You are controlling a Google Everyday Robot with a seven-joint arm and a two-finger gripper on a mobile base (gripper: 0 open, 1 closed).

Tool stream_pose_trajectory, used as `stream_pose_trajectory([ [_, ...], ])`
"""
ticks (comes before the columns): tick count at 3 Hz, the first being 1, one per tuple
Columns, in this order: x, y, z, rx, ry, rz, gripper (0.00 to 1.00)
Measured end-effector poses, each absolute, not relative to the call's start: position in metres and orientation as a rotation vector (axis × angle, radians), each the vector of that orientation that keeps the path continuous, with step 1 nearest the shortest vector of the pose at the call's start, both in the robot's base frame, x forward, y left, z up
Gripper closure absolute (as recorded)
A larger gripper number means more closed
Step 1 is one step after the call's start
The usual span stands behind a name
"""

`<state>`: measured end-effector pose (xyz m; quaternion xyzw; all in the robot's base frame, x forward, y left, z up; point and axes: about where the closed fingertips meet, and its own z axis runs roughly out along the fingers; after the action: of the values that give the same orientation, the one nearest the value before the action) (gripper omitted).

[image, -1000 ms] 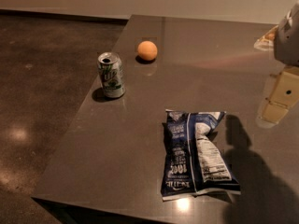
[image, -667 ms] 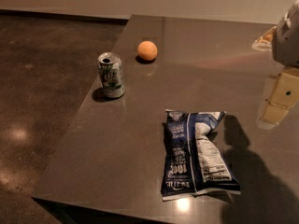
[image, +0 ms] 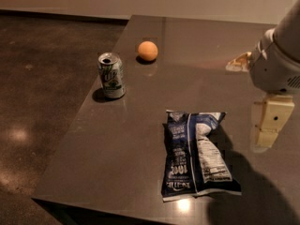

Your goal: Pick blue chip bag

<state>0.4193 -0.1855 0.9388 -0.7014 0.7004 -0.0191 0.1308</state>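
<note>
The blue chip bag (image: 197,153) lies flat on the dark table (image: 117,158), near its front edge, with its white nutrition panel facing up. My gripper (image: 248,102) hangs at the right edge of the view, above the table and just right of the bag's upper end, not touching it. Its beige fingers (image: 268,123) stand apart, open and empty. The arm's shadow falls over the bag's right side.
A green-and-silver soda can (image: 111,75) stands upright near the table's left edge. An orange ball (image: 147,50) sits behind it toward the middle. The table's left and front edges drop to a dark polished floor (image: 37,88).
My gripper has come lower and slightly to the left, closer to the bag. The bag, can and ball have not moved.
</note>
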Motion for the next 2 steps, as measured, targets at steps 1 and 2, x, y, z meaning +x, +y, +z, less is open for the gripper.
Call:
stream_pose_trajectory([
  [1,0.408,-0.164,0.925,-2.149,1.886,0.042,0.0],
  [2,0.395,-0.135,0.918,-2.241,1.722,0.135,0.0],
])
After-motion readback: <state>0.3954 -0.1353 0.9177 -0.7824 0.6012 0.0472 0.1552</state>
